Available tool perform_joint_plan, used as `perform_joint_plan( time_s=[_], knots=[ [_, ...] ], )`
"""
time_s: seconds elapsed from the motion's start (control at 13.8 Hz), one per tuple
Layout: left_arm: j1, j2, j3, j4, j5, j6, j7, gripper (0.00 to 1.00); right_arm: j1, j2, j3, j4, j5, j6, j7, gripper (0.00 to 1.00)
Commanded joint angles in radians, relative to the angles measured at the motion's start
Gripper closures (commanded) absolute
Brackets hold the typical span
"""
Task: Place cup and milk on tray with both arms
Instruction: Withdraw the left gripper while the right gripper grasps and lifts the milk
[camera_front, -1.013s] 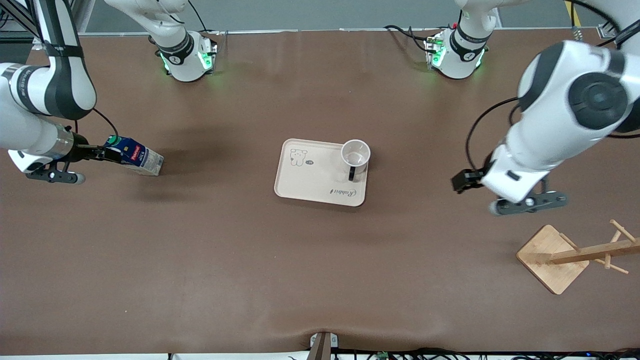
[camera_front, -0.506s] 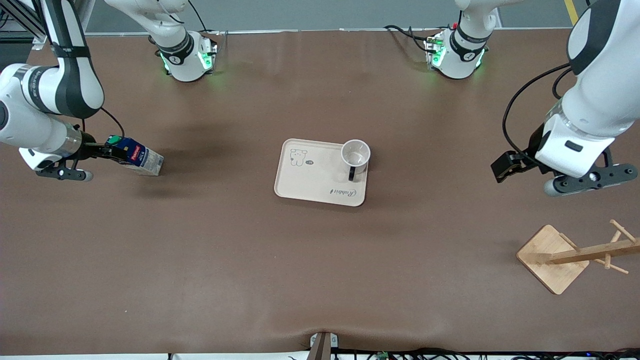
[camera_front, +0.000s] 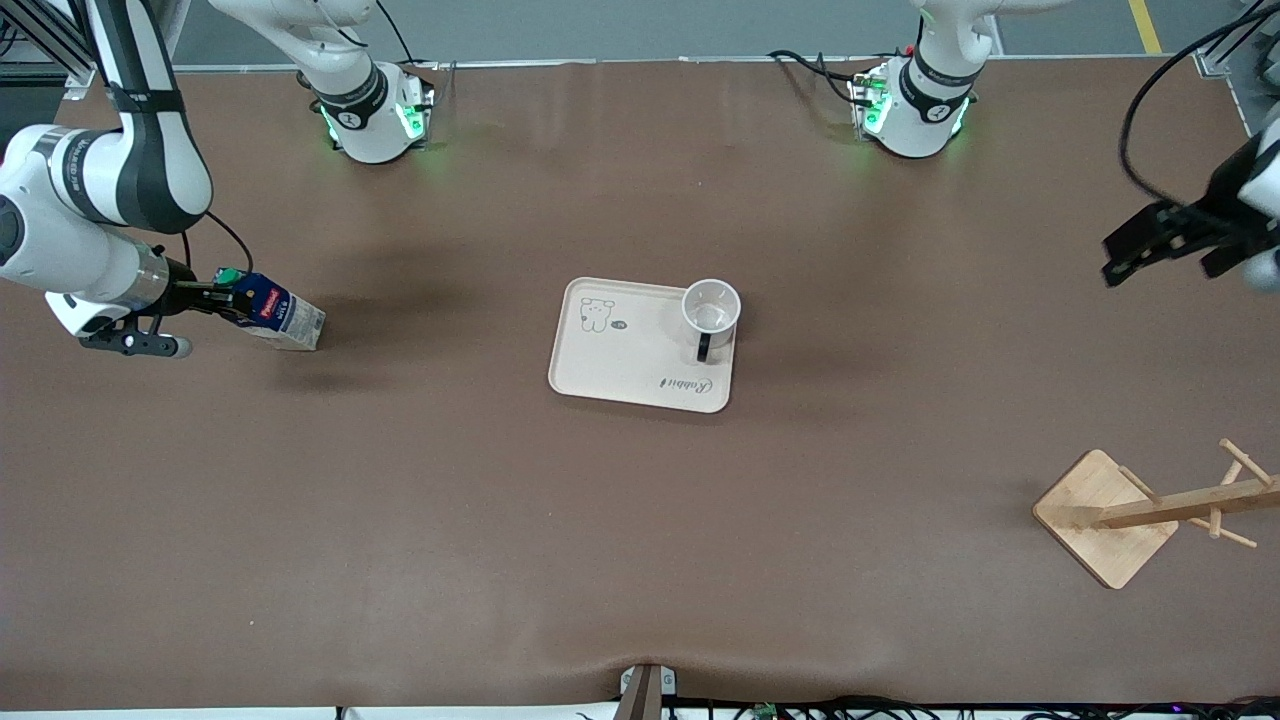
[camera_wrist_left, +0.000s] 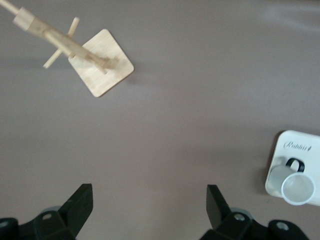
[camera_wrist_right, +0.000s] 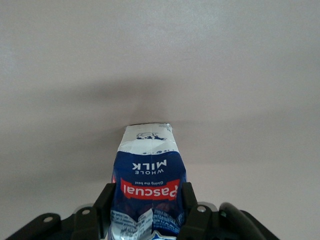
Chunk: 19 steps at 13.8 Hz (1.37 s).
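The white cup (camera_front: 711, 308) stands upright on the cream tray (camera_front: 620, 370), at the tray's corner toward the left arm's end; both also show in the left wrist view, the cup (camera_wrist_left: 298, 188) on the tray (camera_wrist_left: 300, 147). The dark-blue milk (camera_front: 280, 318) stands upright with its pale base at the table, toward the right arm's end. My right gripper (camera_front: 238, 300) is shut on the milk's upper part; in the right wrist view the fingers (camera_wrist_right: 106, 197) press both sides of the carton (camera_wrist_right: 149, 167). My left gripper (camera_front: 1135, 245) is open and empty, up in the air at the left arm's end of the table.
A wooden mug rack with a square base (camera_front: 1105, 518) stands nearer the front camera at the left arm's end; it also shows in the left wrist view (camera_wrist_left: 102, 70). The arm bases with green lights (camera_front: 375, 115) stand along the table's edge farthest from the front camera.
My left arm has swung away from the tray toward its own end of the table, gripper open. My right gripper has slid a little farther onto the milk; the carton has barely moved.
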Motion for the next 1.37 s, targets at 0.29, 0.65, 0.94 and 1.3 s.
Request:
perform_joint_plan(
  time_s=[0.29,0.65,0.94,1.3],
  knots=[
    [-0.023,-0.078,0.009,-0.098,-0.012,0.014,0.006,0.00,0.141,-0.019,0.016,0.201,0.111,-0.211,0.085,1.00],
    [-0.022,-0.069,0.009,-0.099,-0.010,0.027,0.006,0.00,0.406,-0.006,0.016,0.298,0.113,-0.230,0.425,1.00],
    [-0.022,-0.071,0.011,-0.099,-0.010,0.025,0.006,0.00,0.632,0.134,0.016,0.454,0.113,-0.239,0.729,1.00],
    [-0.022,-0.071,0.011,-0.102,-0.010,0.025,0.009,0.00,0.760,0.270,0.015,0.548,0.116,-0.227,0.820,1.00]
  ],
)
